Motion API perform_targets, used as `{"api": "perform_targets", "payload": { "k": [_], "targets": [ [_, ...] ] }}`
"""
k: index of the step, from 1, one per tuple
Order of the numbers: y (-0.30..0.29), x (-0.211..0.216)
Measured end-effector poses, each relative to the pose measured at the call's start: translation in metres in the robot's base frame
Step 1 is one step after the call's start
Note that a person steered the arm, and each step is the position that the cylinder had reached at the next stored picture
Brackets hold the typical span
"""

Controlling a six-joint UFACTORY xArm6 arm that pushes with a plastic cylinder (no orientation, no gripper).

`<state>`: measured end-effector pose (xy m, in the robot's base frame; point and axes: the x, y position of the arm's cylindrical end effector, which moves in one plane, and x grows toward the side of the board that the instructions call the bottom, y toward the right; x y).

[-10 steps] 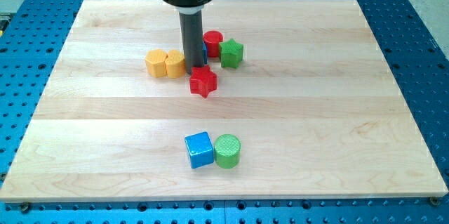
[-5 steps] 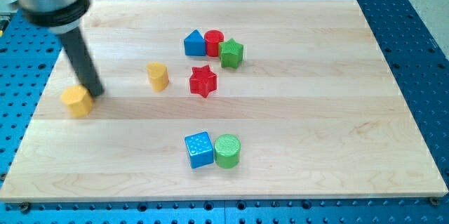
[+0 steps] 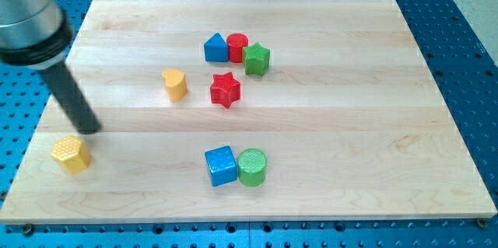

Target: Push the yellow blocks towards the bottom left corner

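Note:
A yellow hexagonal block (image 3: 71,154) lies near the board's bottom left. My tip (image 3: 90,129) stands just above and to the right of it, a small gap apart. A second yellow block (image 3: 175,84), rounded with a point, lies left of the board's middle, far to the right of my tip.
A red star (image 3: 225,89) lies right of the second yellow block. A blue triangular block (image 3: 215,47), a red cylinder (image 3: 237,47) and a green star (image 3: 256,58) cluster near the top. A blue cube (image 3: 220,165) and a green cylinder (image 3: 252,167) sit at the bottom middle.
My tip has moved left and down across the board, pushing the yellow hexagonal block away from the other yellow block to the bottom left. The second yellow block has also shifted a little left and down; the rest have stayed put.

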<state>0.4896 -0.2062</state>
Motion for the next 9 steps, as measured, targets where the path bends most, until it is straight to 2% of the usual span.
{"api": "perform_targets", "payload": {
  "k": [1, 2, 3, 4, 5, 6, 7, 8, 9],
  "targets": [
    [0.072, -0.01],
    [0.12, -0.03],
    [0.133, -0.069],
    [0.104, -0.08],
    [0.046, -0.034],
    [0.03, -0.037],
    [0.008, -0.017],
    [0.001, 0.004],
    [0.026, 0.007]
  ]
}}
